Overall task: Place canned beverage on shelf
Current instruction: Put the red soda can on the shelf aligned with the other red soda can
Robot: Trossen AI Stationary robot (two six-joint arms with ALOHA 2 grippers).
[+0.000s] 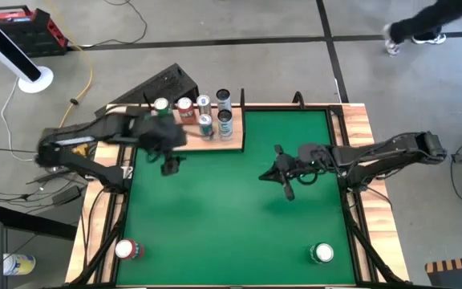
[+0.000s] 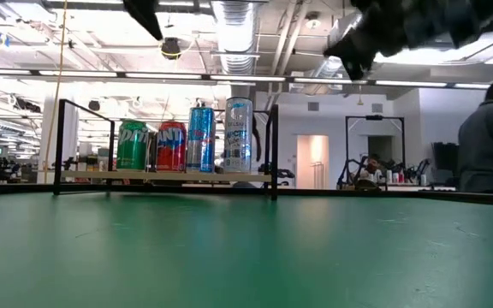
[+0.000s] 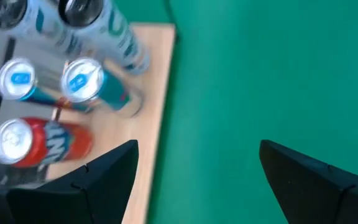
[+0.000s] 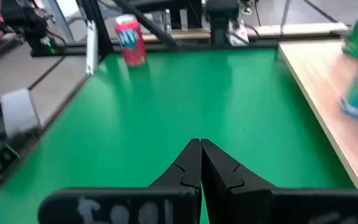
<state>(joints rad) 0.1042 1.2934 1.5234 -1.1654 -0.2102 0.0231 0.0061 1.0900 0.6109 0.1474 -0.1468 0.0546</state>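
Left gripper (image 1: 169, 165) spread wide, empty, just off shelf (image 1: 235, 143). Right gripper (image 4: 200, 163) pinched closed, empty, mid-table. Red can (image 1: 127, 250) upright at near left corner; probably rigid, smooth, slippery, so grasp mid-body from side.

Pale wooden shelf (image 1: 229, 143) at table's far-left corner, upright cans (image 1: 205, 124) on it

Floor (image 1: 239, 20): grey concrete with dark seam lines, running beyond the far tabletop (image 1: 215, 217) edge from the left end effector (image 1: 170, 165). Red toolbox (image 1: 22, 22) and white fan base (image 1: 36, 79) lie well apart from it, with loose cables. A person's legs (image 1: 415, 30) show well beyond the right end effector (image 1: 287, 190). Ceiling ducts (image 2: 246, 21) with strip lights overhead; white door (image 2: 312, 160); a person (image 2: 490, 141) stands nearby.
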